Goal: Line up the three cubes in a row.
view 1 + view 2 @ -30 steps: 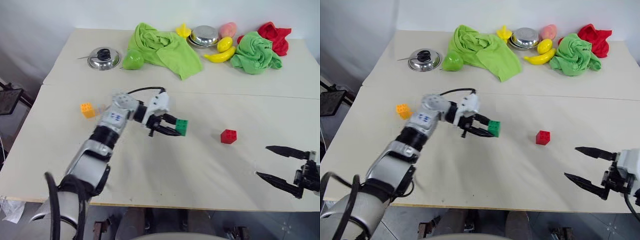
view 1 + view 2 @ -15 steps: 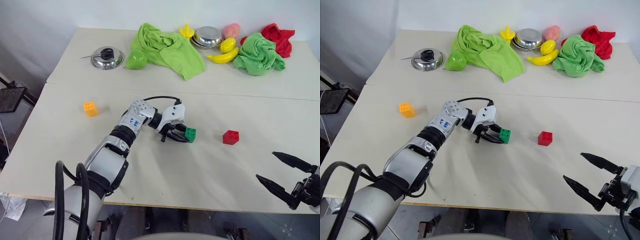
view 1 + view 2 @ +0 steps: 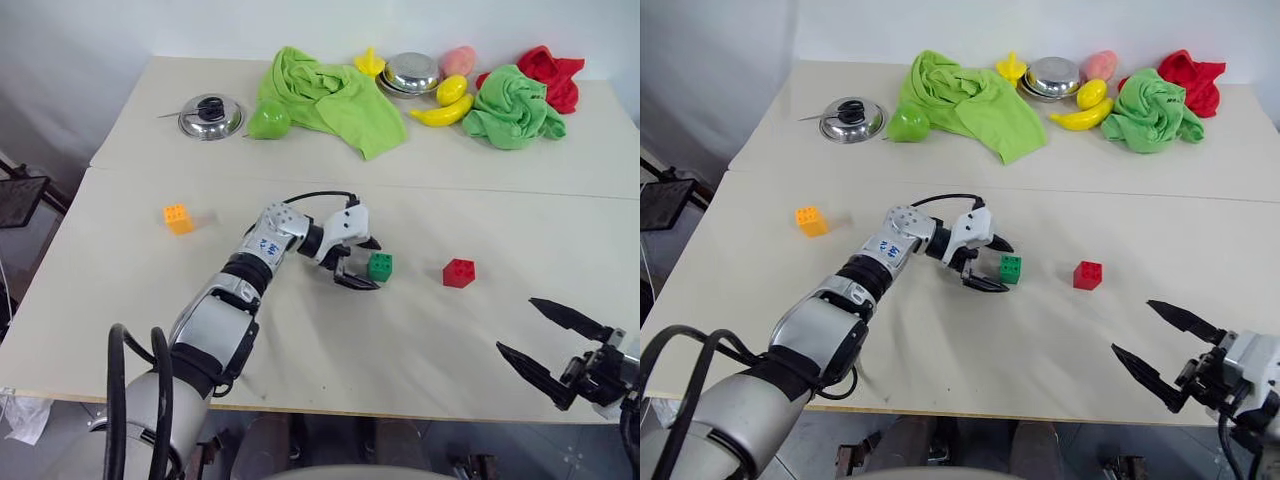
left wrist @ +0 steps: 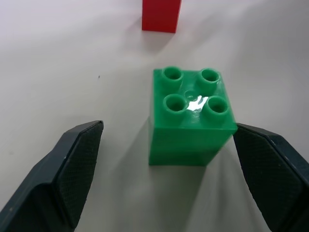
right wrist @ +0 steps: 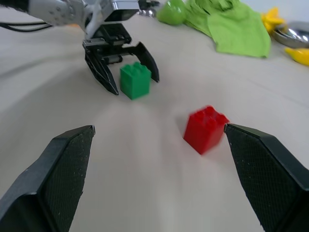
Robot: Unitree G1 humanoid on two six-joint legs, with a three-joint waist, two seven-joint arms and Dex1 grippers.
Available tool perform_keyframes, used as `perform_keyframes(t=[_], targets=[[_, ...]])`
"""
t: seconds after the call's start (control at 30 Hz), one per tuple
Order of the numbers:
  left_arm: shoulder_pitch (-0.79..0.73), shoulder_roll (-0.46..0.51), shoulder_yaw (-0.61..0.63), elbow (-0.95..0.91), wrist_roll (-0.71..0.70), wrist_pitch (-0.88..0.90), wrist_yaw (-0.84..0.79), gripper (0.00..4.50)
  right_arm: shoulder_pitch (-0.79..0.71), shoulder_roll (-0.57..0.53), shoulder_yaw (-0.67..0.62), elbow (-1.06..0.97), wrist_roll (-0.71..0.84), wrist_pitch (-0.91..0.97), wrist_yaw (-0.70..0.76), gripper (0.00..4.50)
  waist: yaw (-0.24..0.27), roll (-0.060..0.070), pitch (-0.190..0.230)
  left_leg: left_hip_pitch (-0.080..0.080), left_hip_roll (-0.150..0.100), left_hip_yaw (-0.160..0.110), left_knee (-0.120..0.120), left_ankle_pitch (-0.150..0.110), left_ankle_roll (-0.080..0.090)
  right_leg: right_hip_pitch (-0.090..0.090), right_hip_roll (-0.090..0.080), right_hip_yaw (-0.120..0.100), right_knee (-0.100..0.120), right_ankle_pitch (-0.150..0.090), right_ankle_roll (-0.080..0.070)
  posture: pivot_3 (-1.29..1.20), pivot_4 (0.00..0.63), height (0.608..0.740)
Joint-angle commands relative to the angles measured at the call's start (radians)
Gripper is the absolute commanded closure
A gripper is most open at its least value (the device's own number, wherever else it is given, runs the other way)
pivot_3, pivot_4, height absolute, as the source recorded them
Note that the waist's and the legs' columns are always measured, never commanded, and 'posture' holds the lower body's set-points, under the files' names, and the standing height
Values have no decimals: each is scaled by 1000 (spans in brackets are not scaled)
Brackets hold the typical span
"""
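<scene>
Orange cube [image 3: 177,217] sits alone on the left of the table [image 3: 320,350], well apart from the rest. Left gripper [image 3: 366,264] has fingers spread either side of the green cube [image 3: 380,266], which stands upright on the table, studs up; in the left wrist view one finger looks to be right at its side, the other clear of it. Red cube [image 3: 459,272] lies just right of the green one. Right gripper [image 3: 545,345] at the near right edge, fingers spread, holding nothing.
</scene>
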Motion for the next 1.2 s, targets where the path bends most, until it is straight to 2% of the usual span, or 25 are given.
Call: perform_keyframes(t=[0.03, 0.2, 0.37, 0.43, 0.53, 0.7, 0.8, 0.93, 1.07, 1.2], targets=[[67, 104, 76, -153, -101, -34, -133, 7, -52, -35, 51, -56, 33, 21, 16, 0, -10, 0, 0, 0, 0, 0, 0, 0, 0, 0, 0, 0, 1, 0, 0, 0, 150, 740], [292, 295, 210, -419, -279, -20, -270, 7, -183, -53, 168, -68, 53, 62, 38, 0, -27, 2, -1, 1, 2, -1, 3, 0, -1, 0, 1, 0, 3, 0, -1, 0, 150, 740], [611, 423, 402, -705, -375, 59, -67, 7, -311, -20, 281, -63, 62, 91, 31, 0, -15, 2, -1, 0, 2, -4, 7, 0, -1, 2, 0, 0, 6, 0, -1, 0, 150, 740], [771, 443, 488, -815, -391, 81, 34, 7, -349, 8, 327, -57, 50, 74, 36, 0, -22, 2, -1, 0, 2, -6, 8, 0, 0, 3, -1, 0, 5, 0, -1, 0, 150, 740], [971, 421, 638, -930, -422, 119, 217, 7, -393, 51, 395, -48, 20, 44, 42, 0, -18, 2, -1, 0, 1, -8, 8, -2, 0, 4, -2, -1, 6, 0, -1, 0, 150, 740], [1192, 360, 842, -925, -425, 64, 460, 7, -426, 75, 436, -15, -4, 19, 42, 0, -18, 2, -1, 1, 1, -8, 8, -2, 0, 5, -2, -2, 5, 0, -1, 0, 150, 740], [1255, 323, 911, -938, -448, 70, 559, 7, -432, 66, 427, 14, -10, 7, 46, 0, -18, 2, -1, 1, 0, -8, 8, -3, 0, 5, -3, -1, 5, 0, -1, 0, 150, 740], [1270, 302, 876, -1025, -473, 113, 600, 7, -440, 44, 404, 64, -7, -7, 70, 0, -15, 2, -1, 1, 0, -8, 8, -3, 0, 5, -3, -2, 6, 0, -1, 0, 150, 740], [1205, 317, 801, -1095, -464, 205, 658, 7, -446, 14, 377, 96, 4, -9, 96, 0, -15, 2, -2, 1, 0, -7, 8, -3, 0, 5, -4, -1, 6, 0, -1, 0, 150, 740], [1083, 331, 740, -1131, -436, 338, 784, 7, -444, -2, 362, 114, 4, -12, 112, 0, -20, 2, -2, 1, 0, -7, 8, -3, 0, 5, -3, -1, 6, 0, -1, 0, 150, 740]])
